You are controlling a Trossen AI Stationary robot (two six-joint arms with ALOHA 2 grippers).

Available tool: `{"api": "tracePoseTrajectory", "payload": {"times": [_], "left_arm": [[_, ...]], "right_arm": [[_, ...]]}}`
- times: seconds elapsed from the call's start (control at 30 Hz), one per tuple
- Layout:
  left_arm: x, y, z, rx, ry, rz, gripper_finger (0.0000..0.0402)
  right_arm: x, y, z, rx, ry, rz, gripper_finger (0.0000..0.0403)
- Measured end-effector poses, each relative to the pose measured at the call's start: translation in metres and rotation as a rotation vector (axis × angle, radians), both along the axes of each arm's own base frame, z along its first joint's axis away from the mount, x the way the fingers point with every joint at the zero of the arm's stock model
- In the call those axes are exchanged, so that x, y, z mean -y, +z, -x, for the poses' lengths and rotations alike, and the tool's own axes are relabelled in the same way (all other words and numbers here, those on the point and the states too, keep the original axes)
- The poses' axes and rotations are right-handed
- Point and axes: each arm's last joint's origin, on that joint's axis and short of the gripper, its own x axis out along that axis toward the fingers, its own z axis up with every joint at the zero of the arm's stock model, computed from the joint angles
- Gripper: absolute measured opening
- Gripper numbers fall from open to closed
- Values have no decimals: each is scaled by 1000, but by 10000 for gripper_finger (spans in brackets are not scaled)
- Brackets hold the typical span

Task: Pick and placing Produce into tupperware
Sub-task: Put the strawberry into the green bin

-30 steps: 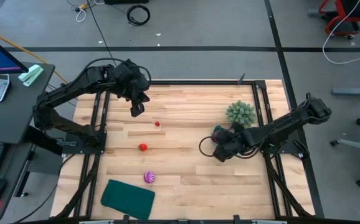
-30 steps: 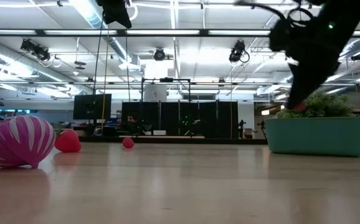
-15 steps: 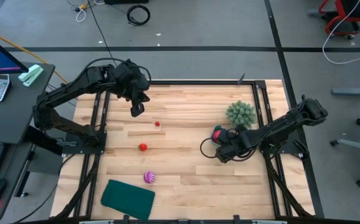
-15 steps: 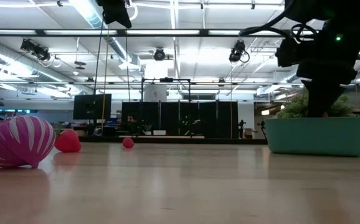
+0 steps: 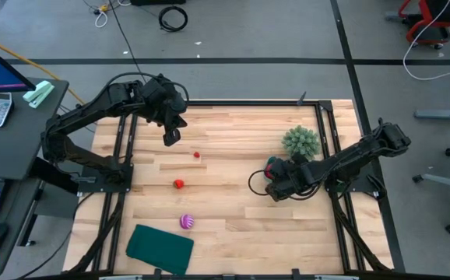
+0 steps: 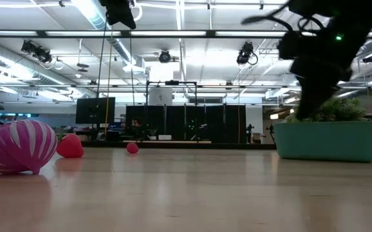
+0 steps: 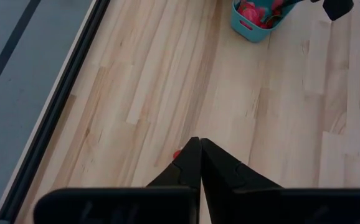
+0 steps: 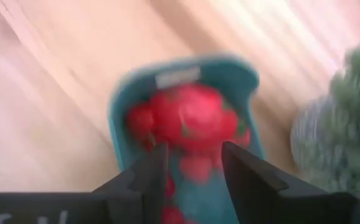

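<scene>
Right wrist view: right gripper (image 8: 189,163) parted, empty, just above tupperware (image 8: 123,93) holding red produce (image 8: 189,118).

Bright overhead light; blurred right-wrist view

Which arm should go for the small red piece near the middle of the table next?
Left. Its shut gripper hangs high above the table, on the side of that red piece, while the right gripper, open, is across the table over the tub.
</scene>
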Motion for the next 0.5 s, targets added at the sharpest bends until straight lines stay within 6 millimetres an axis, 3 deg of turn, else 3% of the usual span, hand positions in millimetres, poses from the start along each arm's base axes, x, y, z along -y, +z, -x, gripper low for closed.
{"api": "tracePoseTrajectory", "payload": {"times": [0.17, 0.37, 0.5], "left_arm": [[0, 0, 1, -5, 10, 10, 24], [3, -5, 6, -71, 61, 75, 12], [11, -15, 7, -128, 88, 132, 7]], "right_arm": [[7, 17, -21, 232, 67, 96, 161], [21, 56, -50, 519, 252, 215, 161], [34, 81, -55, 652, 337, 278, 161]]}}
